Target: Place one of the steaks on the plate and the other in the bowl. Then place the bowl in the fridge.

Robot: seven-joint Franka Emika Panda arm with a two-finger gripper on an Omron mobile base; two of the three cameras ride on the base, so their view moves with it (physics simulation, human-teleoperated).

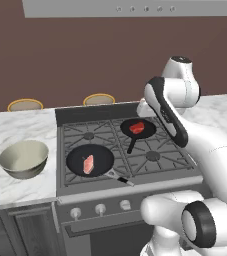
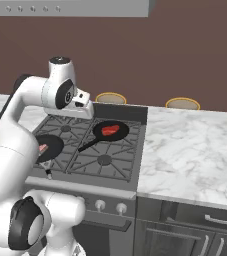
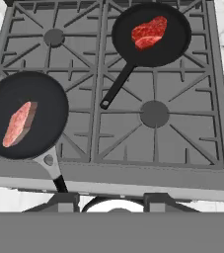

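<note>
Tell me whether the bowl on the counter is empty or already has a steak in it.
Empty. The bowl shows a bare inside in the left base view; the pink steak and the red steak each lie in a black pan.

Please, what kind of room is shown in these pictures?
A rendered home kitchen, most likely: a gas stove with black pans holding raw steaks, marble-look counters, and a range hood overhead.

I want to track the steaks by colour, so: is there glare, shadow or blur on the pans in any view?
Hand view: sharp, evenly lit; red steak and pink steak contrast clearly with black pans, no glare. Left base view: flat lighting, pink steak crisp. Right base view: arm partly hides the near pan.
</note>
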